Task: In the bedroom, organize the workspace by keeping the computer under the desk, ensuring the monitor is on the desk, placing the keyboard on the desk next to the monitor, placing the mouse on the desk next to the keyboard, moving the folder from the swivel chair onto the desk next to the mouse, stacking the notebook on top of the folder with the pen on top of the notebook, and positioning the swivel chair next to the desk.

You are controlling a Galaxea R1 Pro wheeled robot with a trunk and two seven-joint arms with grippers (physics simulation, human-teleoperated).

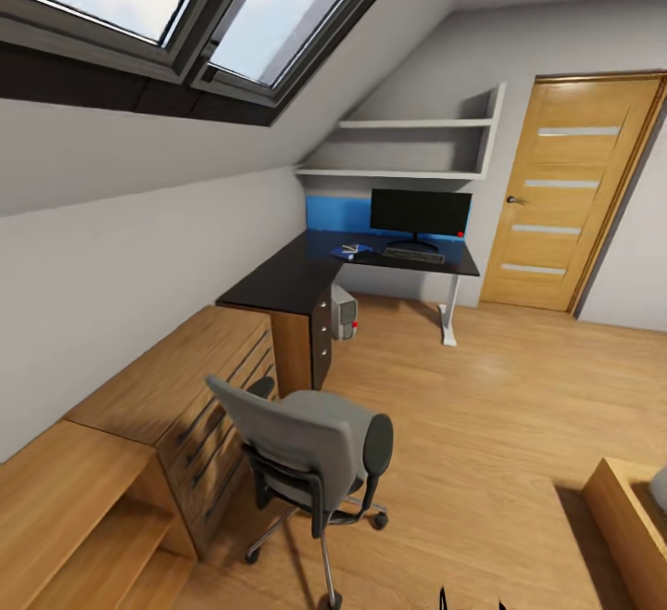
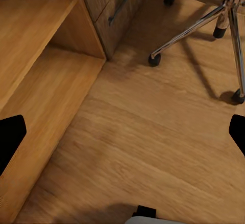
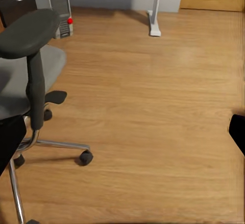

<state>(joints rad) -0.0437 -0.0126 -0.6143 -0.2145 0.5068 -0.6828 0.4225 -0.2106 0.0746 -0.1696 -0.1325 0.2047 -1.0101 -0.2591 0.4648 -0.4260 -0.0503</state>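
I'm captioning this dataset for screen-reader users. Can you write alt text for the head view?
A grey swivel chair with black armrests stands on a wooden floor near a light wooden drawer chest, its seat empty. Beyond it, a black L-shaped desk under a sloped skylight holds a wide black monitor and slim keyboard, with a small silver-grey computer tower underneath.

On the far bench [image 1: 306,272], the small things beside the keyboard [image 1: 414,255] are too tiny to tell apart. The computer [image 1: 344,311] is half hidden behind the drawer unit [image 1: 320,336]. Each tool's fingertips [image 2: 11,139] are cut off at the picture edges
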